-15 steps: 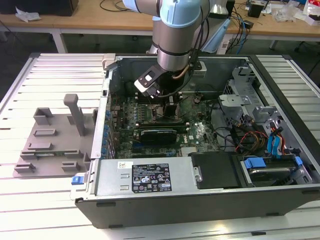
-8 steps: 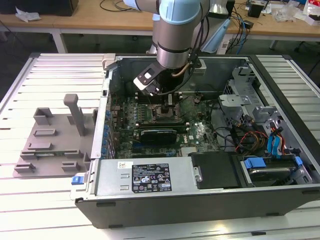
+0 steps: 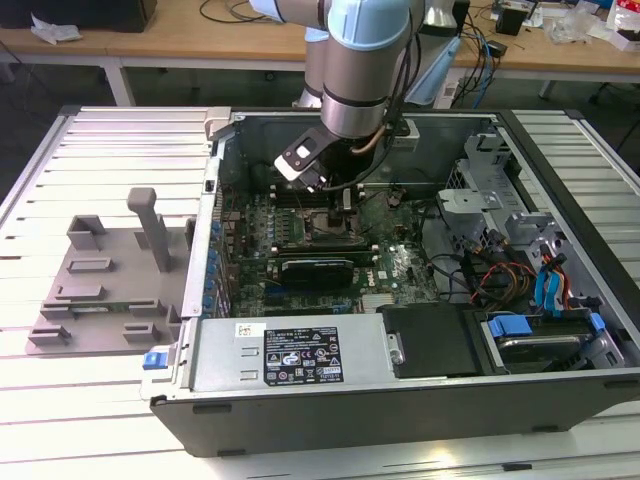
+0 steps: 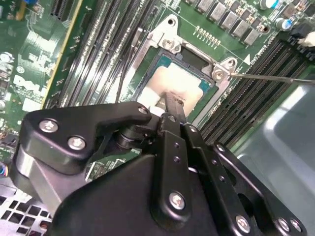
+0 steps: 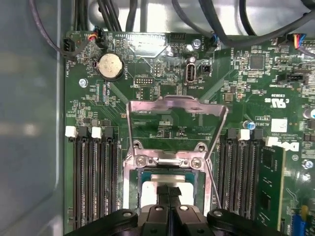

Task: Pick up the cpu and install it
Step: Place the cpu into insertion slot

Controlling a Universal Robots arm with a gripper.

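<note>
Plainly, the case (image 3: 420, 395) lay with its open side up, so that the board (image 5: 147, 54) faced upward and the arm could reach it from above. The socket (image 5: 170, 161) sat between the banks of memory slots (image 5: 93, 177). Its plate (image 5: 177, 105) was swung up and back, and in the second wrist view the thin lever (image 4: 270, 77) stood free of its catch, by my reading so that the bed was open to take the chip.

The cpu (image 4: 182, 81) lay flat inside the socket frame, its pale metal top up and its edges square to the frame in both wrist views; it looked seated, or very near it, though whether it was fully down I could not tell.

The gripper (image 4: 173, 102) hung straight over the socket, its fingers (image 5: 166, 192) drawn together with only a hairline between them and nothing clamped in them. The tips stood at the middle of the cpu's top, touching or just above it; which, the views did not settle. In the exterior view the gripper (image 3: 346, 198) reached down into the case over the same spot.
</note>
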